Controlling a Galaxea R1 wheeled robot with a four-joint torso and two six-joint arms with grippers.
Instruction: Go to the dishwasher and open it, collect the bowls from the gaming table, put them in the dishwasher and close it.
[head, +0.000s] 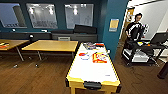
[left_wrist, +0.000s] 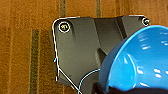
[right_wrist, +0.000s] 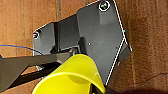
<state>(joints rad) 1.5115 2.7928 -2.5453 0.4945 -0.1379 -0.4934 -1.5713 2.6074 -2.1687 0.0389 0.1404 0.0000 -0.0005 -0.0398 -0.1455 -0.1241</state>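
The gaming table (head: 93, 67) stands just ahead on the wooden floor (head: 32, 80), a person (head: 134, 28) beyond its far right corner, while the left gripper clasps the blue bowl (left_wrist: 140, 62) and the right gripper clasps the yellow bowl (right_wrist: 72, 75).

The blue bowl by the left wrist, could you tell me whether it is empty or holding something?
Empty: the blue bowl's glossy inside shows nothing but reflections.

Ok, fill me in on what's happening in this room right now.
The robot faces the gaming table, whose white top carries no bowls. The blue bowl sits at the left wrist and the yellow bowl at the right, both above wooden floor. A person stands by a cart to the right.
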